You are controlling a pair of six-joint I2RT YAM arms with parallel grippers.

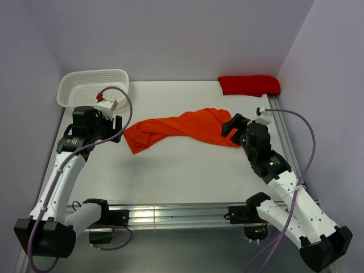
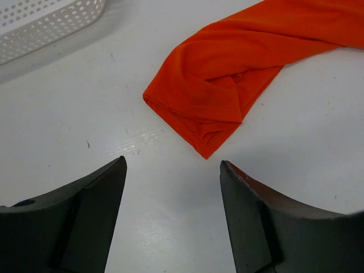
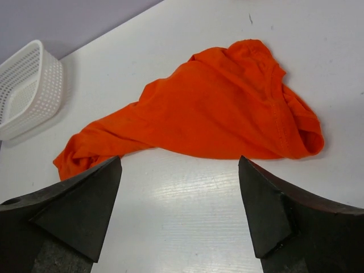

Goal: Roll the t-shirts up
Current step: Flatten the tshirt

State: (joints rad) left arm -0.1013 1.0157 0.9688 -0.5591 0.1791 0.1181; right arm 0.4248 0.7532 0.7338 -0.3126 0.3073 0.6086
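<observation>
The orange t-shirt (image 1: 179, 129) lies crumpled in a long bunch at frame centre on the white table (image 1: 187, 176), ungripped. The red t-shirt (image 1: 249, 85) sits as a compact bundle at upper right. The left gripper (image 2: 172, 165), jaws open, hangs near the orange shirt's left end. The right gripper (image 3: 179, 162), jaws wide open, hangs near its right end. A white basket (image 1: 94, 85) stands at upper left.

The left arm (image 1: 61, 170) and right arm (image 1: 273, 168) are leaning inward; left claw (image 2: 172, 164) and right claw (image 3: 180, 160) are gaping empty, seemingly hovering well above the table.
</observation>
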